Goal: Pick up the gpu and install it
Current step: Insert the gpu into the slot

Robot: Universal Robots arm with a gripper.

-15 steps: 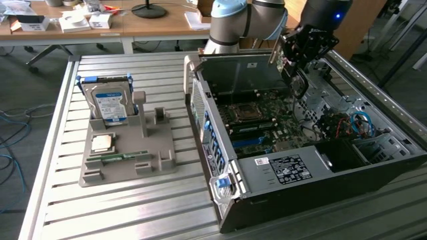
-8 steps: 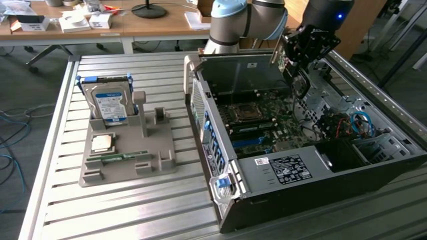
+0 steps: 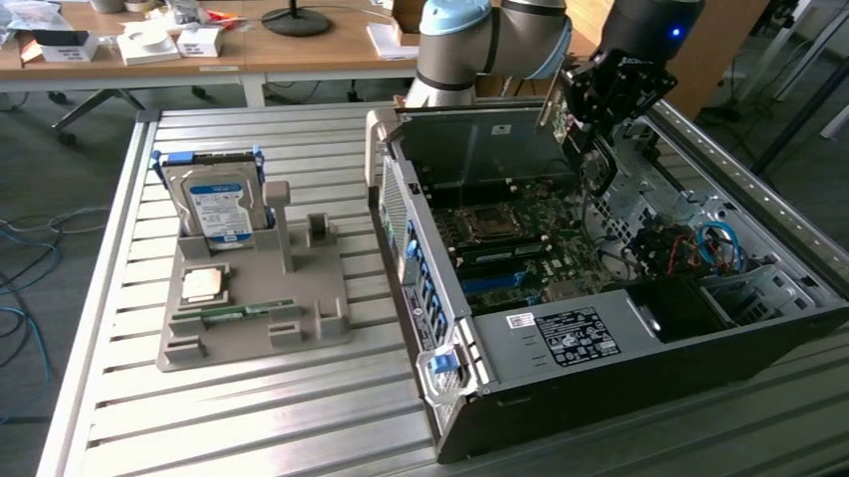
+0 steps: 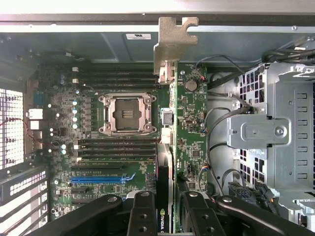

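Observation:
The gpu (image 4: 172, 44) hangs edge-on between my fingers, its pale metal bracket end farthest from the wrist and a green logo on its near edge. My gripper (image 4: 167, 199) is shut on the gpu, one black finger (image 4: 142, 211) on each side. In the exterior view the gripper (image 3: 584, 134) holds the gpu (image 3: 564, 117) upright above the open computer case (image 3: 597, 328), near its back wall. Below the card lies the green motherboard (image 4: 64, 147) with its empty CPU socket (image 4: 127, 114) and a blue expansion slot (image 4: 101, 179).
A grey parts holder (image 3: 253, 318) on the slatted metal table (image 3: 239, 427) carries a blue-labelled hard drive (image 3: 219, 204), a CPU chip (image 3: 202, 285) and a RAM stick (image 3: 239, 311). Inside the case are a metal drive cage (image 4: 275, 132) and loose cables (image 4: 216, 123).

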